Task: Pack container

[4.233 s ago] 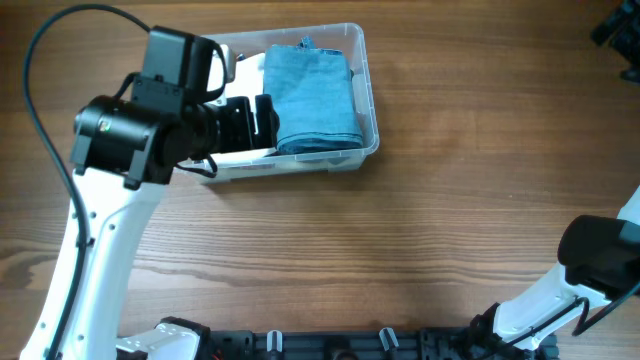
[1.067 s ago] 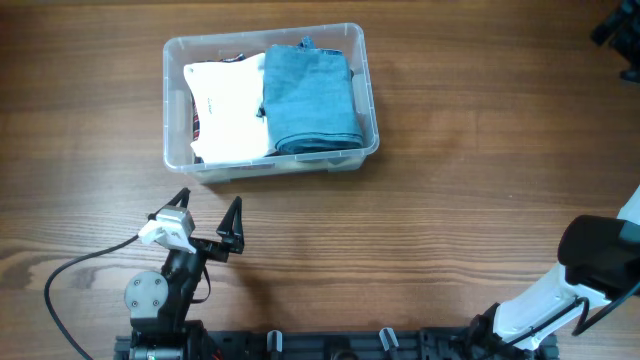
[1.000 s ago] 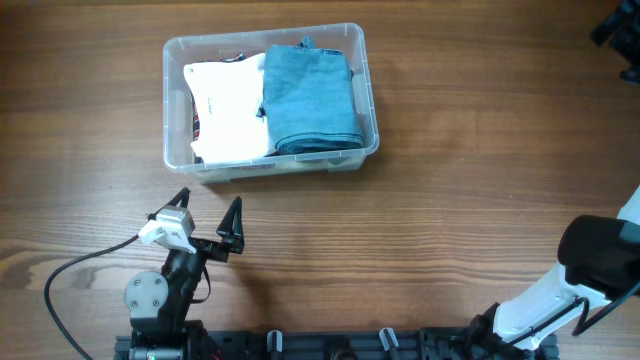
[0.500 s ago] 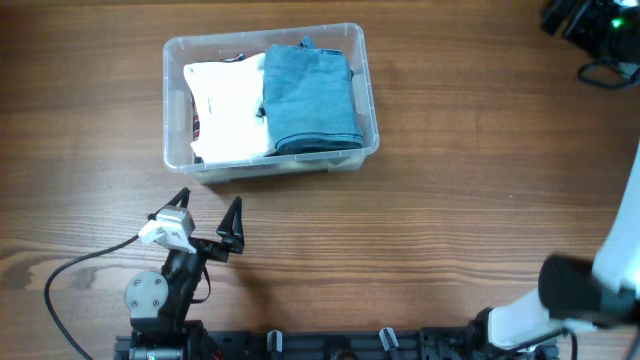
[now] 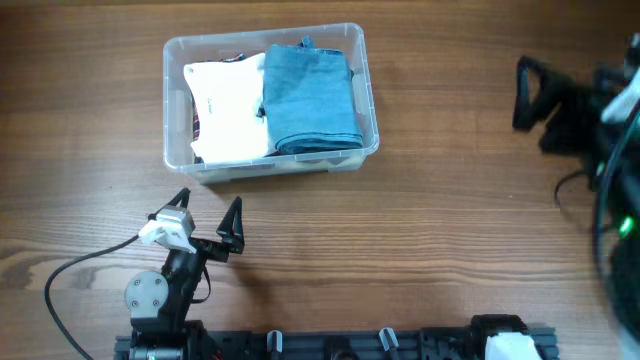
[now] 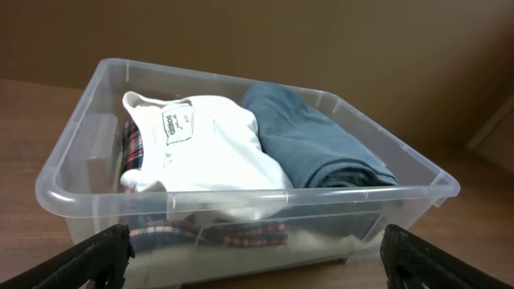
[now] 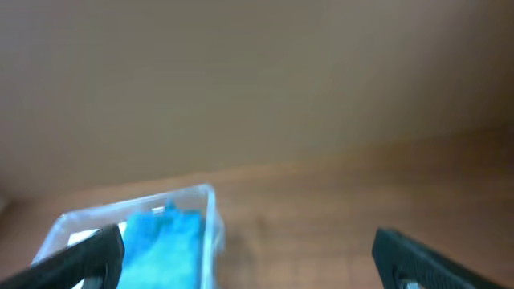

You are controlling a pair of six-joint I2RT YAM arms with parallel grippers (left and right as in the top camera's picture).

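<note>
The container (image 5: 176, 118), a clear plastic bin with rounded corners and a rim, stands on the wooden tabletop (image 5: 450, 230) close to the far edge and left of the middle, its long sides parallel to that edge. Inside it a folded white garment (image 5: 228, 108) fills the left half and a folded blue cloth (image 5: 312, 98) the right half, the two touching side by side; a plaid cloth (image 6: 233, 234) lies under the white garment and shows at its left and front. The left gripper (image 5: 208, 205) sits low near the near edge, on the left, facing the bin's front wall but apart from it, its jaws spread wide with nothing between them. A black cable (image 5: 80, 270) loops from it toward the near left corner. The right gripper (image 5: 537, 112) hangs by the right edge, well apart from the bin and blurred; its wrist view shows its fingers far apart and empty.
</note>
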